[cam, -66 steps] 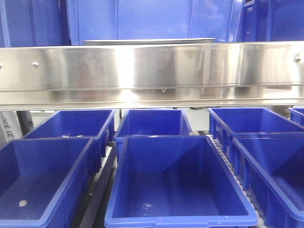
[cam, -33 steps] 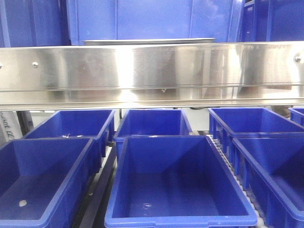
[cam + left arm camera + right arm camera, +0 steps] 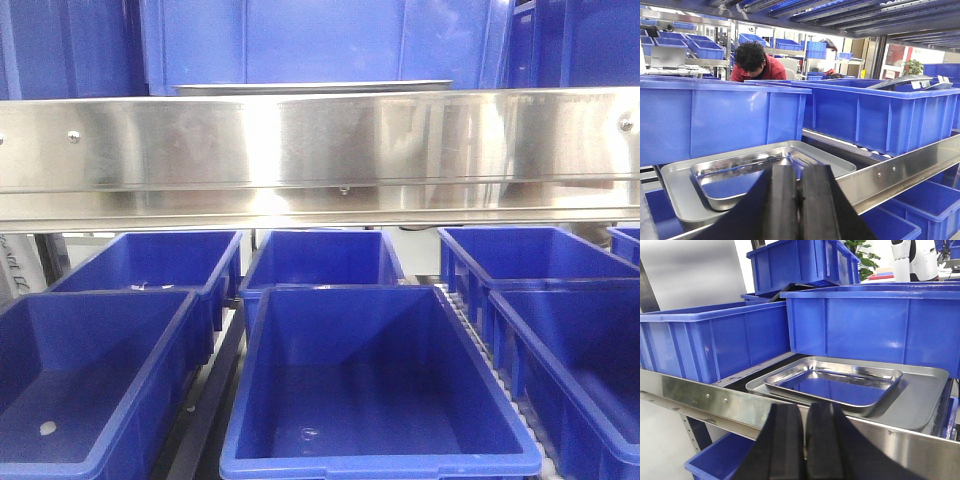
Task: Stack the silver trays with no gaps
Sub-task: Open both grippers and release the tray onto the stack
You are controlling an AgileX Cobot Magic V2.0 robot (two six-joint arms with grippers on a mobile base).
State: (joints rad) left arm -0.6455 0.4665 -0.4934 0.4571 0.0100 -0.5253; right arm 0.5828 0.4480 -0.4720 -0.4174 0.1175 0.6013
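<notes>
Two silver trays lie on the shelf behind the steel band. A small shiny tray [image 3: 735, 175] [image 3: 835, 386] rests slightly askew inside a larger, duller tray [image 3: 840, 161] [image 3: 922, 390]. In the front view only a thin tray rim [image 3: 313, 87] shows above the band. My left gripper [image 3: 798, 170] is shut and empty, hovering in front of the shelf, short of the trays. My right gripper [image 3: 805, 407] is also shut on nothing, with its tips before the band and short of the trays.
A long steel band with screw heads [image 3: 320, 150] [image 3: 900, 170] [image 3: 705, 397] fronts the shelf. Blue bins [image 3: 720, 117] [image 3: 870, 325] stand close behind the trays, and more bins [image 3: 370, 380] fill the level below. A person in red [image 3: 752, 62] bends over at the back.
</notes>
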